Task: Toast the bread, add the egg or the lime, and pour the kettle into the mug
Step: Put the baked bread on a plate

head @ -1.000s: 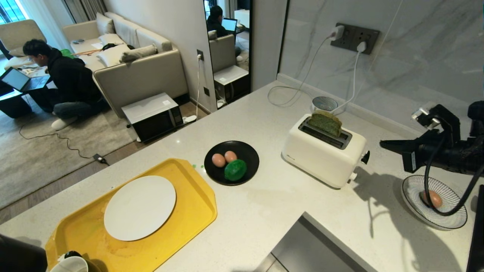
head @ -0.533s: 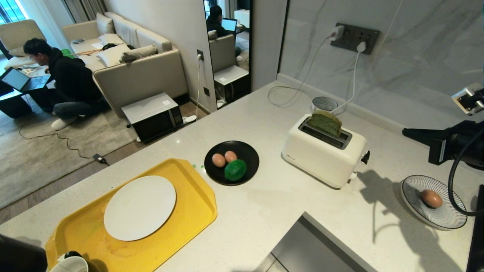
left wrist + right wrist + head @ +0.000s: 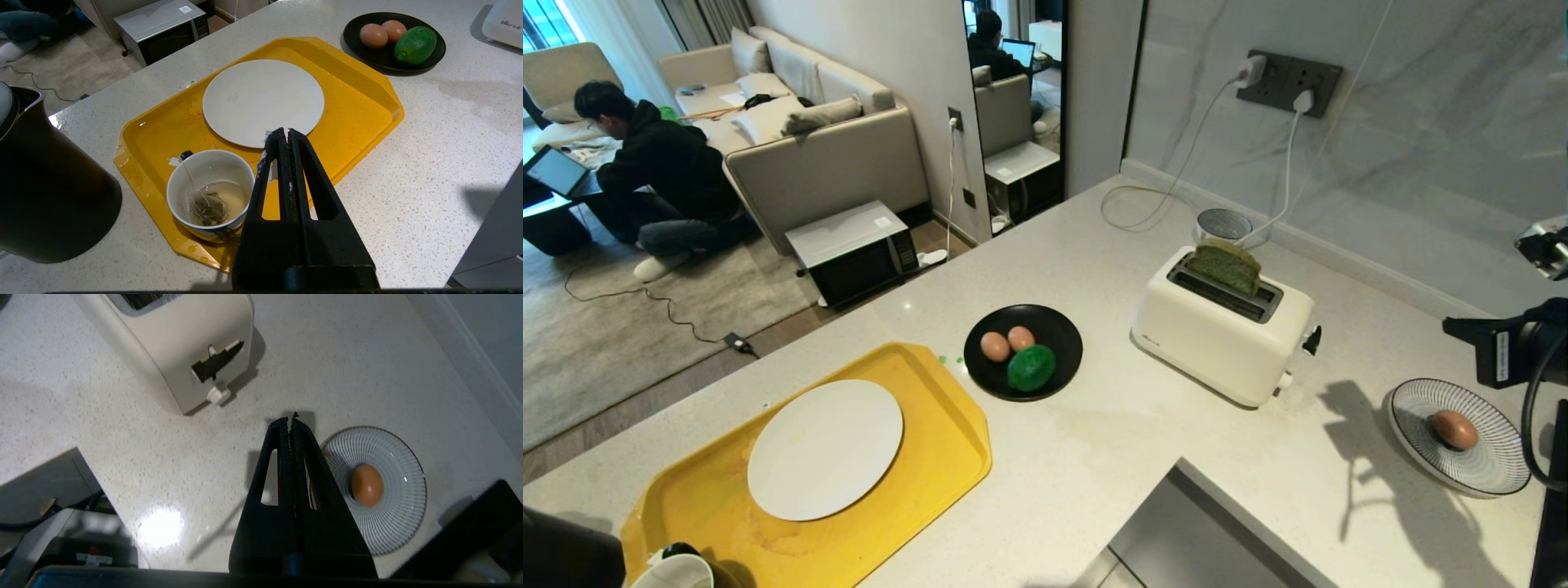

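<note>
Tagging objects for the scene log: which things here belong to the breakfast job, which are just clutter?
Job: bread in toaster, eggs, lime, kettle, mug, striped plate's egg.
Clutter: microwave, sofa, wall chargers, laptop.

A pale speckled stone counter (image 3: pixel 1094 457) carries the breakfast things. Directly on it: a yellow tray (image 3: pixel 947 457) at the near left, a black plate (image 3: pixel 1058 327) just beyond the tray's far corner, a cream toaster (image 3: pixel 1217 343) farther right, and a striped plate (image 3: pixel 1494 465) near the right edge. The kettle (image 3: pixel 49 204) stands on the counter just beside the tray's near corner. White cables (image 3: pixel 1143 204) loop across the back by the wall.
</note>
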Available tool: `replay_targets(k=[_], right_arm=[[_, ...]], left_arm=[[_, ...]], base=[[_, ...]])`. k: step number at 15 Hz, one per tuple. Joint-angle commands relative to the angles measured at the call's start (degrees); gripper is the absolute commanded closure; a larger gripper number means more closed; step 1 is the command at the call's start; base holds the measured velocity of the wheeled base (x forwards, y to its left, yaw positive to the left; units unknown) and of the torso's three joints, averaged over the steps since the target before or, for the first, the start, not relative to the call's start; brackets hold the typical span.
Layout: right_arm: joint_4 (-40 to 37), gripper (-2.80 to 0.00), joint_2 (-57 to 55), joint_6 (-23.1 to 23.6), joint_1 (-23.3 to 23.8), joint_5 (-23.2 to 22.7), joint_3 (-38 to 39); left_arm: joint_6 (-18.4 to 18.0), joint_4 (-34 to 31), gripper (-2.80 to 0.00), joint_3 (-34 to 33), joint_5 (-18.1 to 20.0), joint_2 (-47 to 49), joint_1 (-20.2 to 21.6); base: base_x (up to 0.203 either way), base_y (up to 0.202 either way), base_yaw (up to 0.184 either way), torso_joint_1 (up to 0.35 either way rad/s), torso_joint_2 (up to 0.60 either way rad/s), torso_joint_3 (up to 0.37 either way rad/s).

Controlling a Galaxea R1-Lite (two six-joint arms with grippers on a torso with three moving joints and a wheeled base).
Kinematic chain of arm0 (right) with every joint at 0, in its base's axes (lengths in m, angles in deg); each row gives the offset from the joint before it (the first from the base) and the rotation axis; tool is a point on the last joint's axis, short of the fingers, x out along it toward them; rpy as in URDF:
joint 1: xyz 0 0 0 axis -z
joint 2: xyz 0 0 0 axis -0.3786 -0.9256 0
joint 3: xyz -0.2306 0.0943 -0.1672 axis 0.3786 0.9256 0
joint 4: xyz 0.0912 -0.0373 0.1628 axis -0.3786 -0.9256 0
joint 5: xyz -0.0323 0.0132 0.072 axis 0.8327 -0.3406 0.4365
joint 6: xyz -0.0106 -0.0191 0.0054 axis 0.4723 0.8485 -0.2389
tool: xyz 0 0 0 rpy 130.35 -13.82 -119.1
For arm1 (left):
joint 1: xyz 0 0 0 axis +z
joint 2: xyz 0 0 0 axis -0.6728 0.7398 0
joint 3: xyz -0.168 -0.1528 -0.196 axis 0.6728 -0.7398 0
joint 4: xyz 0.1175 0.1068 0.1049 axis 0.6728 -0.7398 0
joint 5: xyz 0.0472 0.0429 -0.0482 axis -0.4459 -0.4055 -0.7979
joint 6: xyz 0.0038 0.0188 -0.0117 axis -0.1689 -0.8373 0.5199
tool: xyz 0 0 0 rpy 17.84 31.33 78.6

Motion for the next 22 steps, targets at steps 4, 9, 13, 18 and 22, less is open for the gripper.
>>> replay_targets(k=[4, 9, 13, 18, 22], right_arm=[[-17.8, 0.0, 17.7, 3.8, -0.4, 4.3, 0.2], [-19.5, 0.0, 18.6, 4.3, -0.5, 8.2, 1.7], [-18.0, 0.0, 14.2, 1.6, -6.9, 7.6, 3.7], [-13.0, 0.0, 8.9, -1.9, -8.4, -5.8, 1.6], [-12.9, 0.0, 7.6, -3.8, -8.3, -12.0, 1.4]], left_arm=[[0.0, 0.0, 0.0, 0.0, 0.0, 0.0, 0.0], [0.0, 0.0, 0.0, 0.0, 0.0, 0.0, 0.0], [0.0, 0.0, 0.0, 0.0, 0.0, 0.0, 0.0], [0.0, 0.0, 0.0, 0.0, 0.0, 0.0, 0.0], [0.0, 0.0, 0.0, 0.0, 0.0, 0.0, 0.0]], base=[[0.0, 0.0, 0.0, 0.0, 0.0, 0.0], [0.0, 0.0, 0.0, 0.0, 0.0, 0.0], [0.0, 0.0, 0.0, 0.0, 0.0, 0.0], [0.0, 0.0, 0.0, 0.0, 0.0, 0.0], [0.0, 0.0, 0.0, 0.0, 0.0, 0.0]])
